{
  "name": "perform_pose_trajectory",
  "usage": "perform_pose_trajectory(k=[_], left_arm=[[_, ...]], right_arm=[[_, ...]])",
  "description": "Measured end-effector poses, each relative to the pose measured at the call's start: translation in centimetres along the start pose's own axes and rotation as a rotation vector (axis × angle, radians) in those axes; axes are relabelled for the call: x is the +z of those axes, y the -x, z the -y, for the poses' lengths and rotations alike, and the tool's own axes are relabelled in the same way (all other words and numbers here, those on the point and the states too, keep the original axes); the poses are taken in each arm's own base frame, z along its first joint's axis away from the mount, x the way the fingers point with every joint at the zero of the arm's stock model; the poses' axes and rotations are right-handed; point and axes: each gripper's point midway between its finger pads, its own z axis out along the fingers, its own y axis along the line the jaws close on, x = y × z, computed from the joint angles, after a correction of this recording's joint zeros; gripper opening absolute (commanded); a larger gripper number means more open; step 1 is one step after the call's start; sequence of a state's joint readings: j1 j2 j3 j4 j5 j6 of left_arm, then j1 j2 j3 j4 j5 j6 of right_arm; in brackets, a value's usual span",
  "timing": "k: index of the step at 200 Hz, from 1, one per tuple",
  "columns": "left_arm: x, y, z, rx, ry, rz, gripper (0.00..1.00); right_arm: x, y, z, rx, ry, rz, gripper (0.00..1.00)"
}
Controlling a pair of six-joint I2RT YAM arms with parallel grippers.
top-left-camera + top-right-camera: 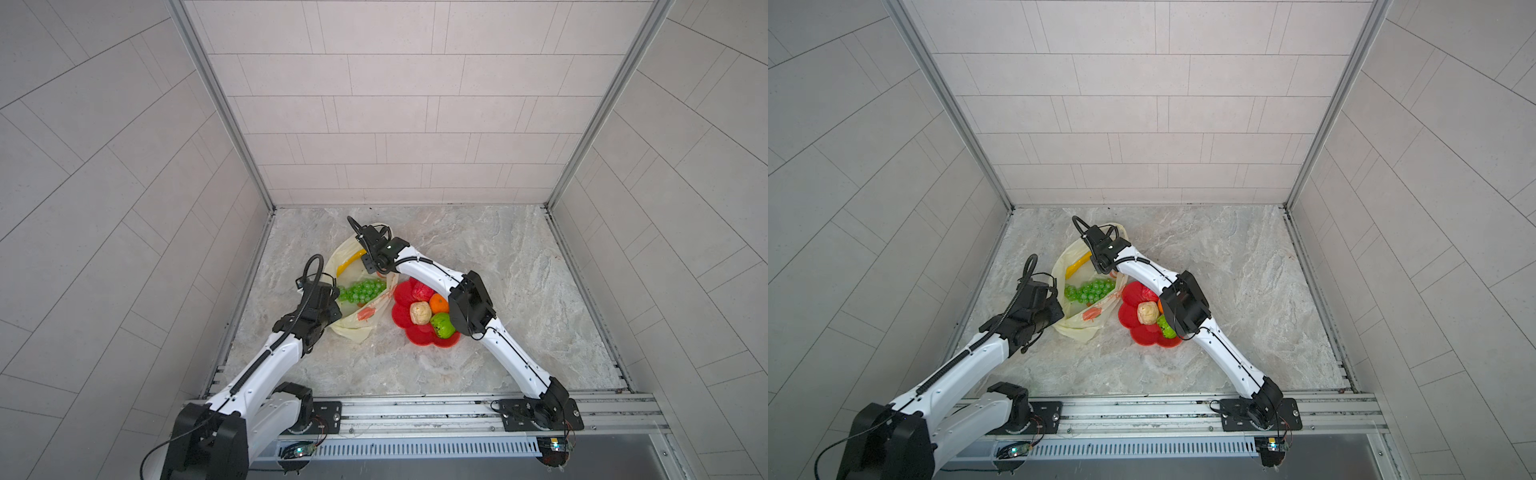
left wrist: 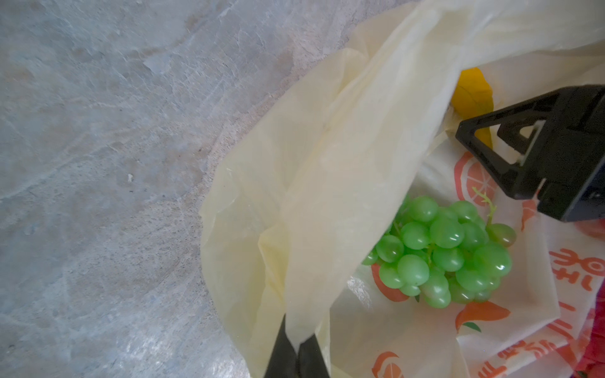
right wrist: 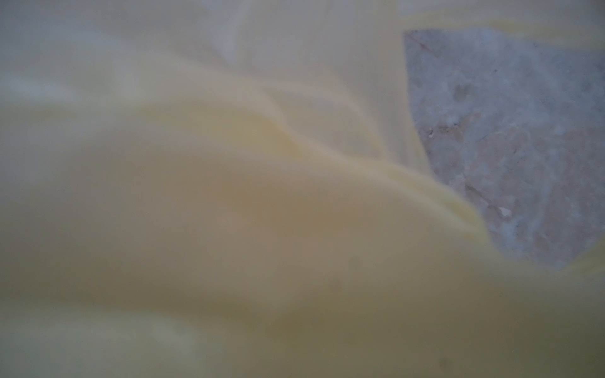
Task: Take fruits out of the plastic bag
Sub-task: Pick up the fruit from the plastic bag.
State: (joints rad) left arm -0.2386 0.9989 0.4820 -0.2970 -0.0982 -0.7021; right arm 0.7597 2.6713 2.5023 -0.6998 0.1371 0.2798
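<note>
fruits lie in two groups on the grey marbled surface [image 1: 519, 270]. nearest the robot's base, the thin translucent pale-yellow plastic bag [image 1: 353, 330] with orange fruit prints lies on the left half of the surface, its mouth spread open. the left fingers [image 2: 280, 356] are pressed together on a fold of the bag's near-left rim, pinching the film, as the left wrist view shows. just right of the bag stands a red flower-shaped plastic dish [image 1: 415, 338]. it carries a green apple [image 1: 442, 325] at its near side, a beige piece [image 1: 420, 313] and an orange [image 1: 439, 303] in the middle, and a red piece [image 1: 422, 292] at its far side. inside the bag, a green grape bunch [image 1: 361, 291] rests on the printed lower film, seen in both top views. farther in, a yellow banana [image 1: 351, 262] lies against the bag's far-left wall. farthest, the right fingers [image 2: 481, 144] reach in at the bag's far rim, close by the banana. whether they are open or grip the film cannot be told. the right wrist view is filled by blurred pale-yellow film, with a patch of surface beyond.
</note>
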Motion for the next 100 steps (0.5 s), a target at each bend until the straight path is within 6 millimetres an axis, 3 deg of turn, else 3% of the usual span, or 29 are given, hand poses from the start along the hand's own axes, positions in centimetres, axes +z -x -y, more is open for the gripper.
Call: perform_pose_trajectory(k=[47, 100], left_arm=[[0.0, 0.1, -0.4, -0.004, 0.020, 0.011, 0.00], [0.0, 0.2, -0.5, -0.004, 0.025, 0.014, 0.00]], right_arm=[[0.1, 0.6, 0.4, -0.002, -0.006, 0.017, 0.46], [1.3, -0.1, 0.3, -0.011, -0.007, 0.003, 0.35]])
